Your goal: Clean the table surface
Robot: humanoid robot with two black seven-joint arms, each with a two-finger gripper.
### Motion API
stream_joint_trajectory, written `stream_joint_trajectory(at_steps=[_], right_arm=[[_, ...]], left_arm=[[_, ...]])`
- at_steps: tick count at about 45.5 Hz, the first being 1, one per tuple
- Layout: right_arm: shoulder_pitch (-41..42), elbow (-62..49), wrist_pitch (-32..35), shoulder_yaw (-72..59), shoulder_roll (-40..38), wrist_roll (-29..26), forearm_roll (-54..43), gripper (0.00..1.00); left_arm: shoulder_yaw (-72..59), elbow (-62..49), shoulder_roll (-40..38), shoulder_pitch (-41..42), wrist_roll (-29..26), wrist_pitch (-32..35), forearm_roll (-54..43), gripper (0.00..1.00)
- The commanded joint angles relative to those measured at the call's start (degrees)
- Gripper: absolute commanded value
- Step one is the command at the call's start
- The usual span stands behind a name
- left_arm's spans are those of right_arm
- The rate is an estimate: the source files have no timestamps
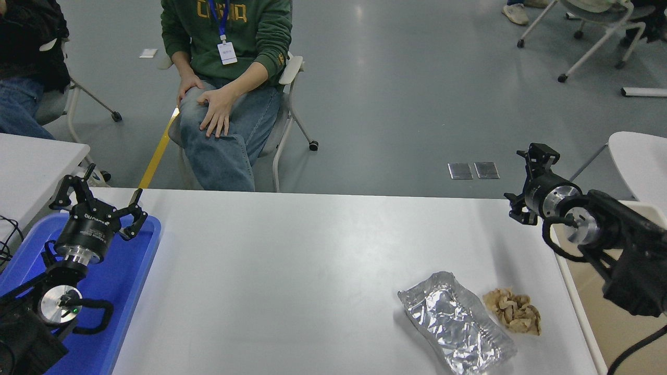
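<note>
The table surface (312,260) is a wide white tabletop. A crumpled silver foil bag (456,323) lies flat on it at the near right. A small pile of crumpled tan scraps (513,311) sits just right of the bag. My right gripper (525,182) is open and empty, raised over the table's far right corner, well behind the bag and scraps. My left gripper (99,202) is open and empty, parked at the lower left over a blue tray.
The blue tray (130,291) lies on the table's left end. A beige bin (594,297) stands beside the right edge. A person in a green hoodie (229,31) sits behind the far edge. Smaller white tables stand at the left (31,156) and right (641,156).
</note>
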Motion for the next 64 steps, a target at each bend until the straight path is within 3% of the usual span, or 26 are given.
stream_joint_trajectory(at_steps=[1,12,33,50,64], right_arm=[[-5.08,4.65,-0.19,4.67,5.90,5.61,0.02,1.00],[-7.02,5.53,-0.02,5.63,11.62,10.01,0.02,1.00],[-7.37,5.70,-0.02,3.71,10.84,10.19,-1.47,1.00],[-5.27,23.27,-4.32,-21.68,-6.03,9.57,-13.34,1.00],[-4.82,32.68,-5.64,-32.50,-17.90,9.57,-23.79,1.00]], left_arm=[[-0.01,0.00,0.00,0.00,0.00,0.01,0.00,1.00],[-0.01,0.00,0.00,0.00,0.00,0.01,0.00,1.00],[-0.01,0.00,0.00,0.00,0.00,0.01,0.00,1.00],[-0.01,0.00,0.00,0.00,0.00,0.01,0.00,1.00],[-0.01,0.00,0.00,0.00,0.00,0.01,0.00,1.00]])
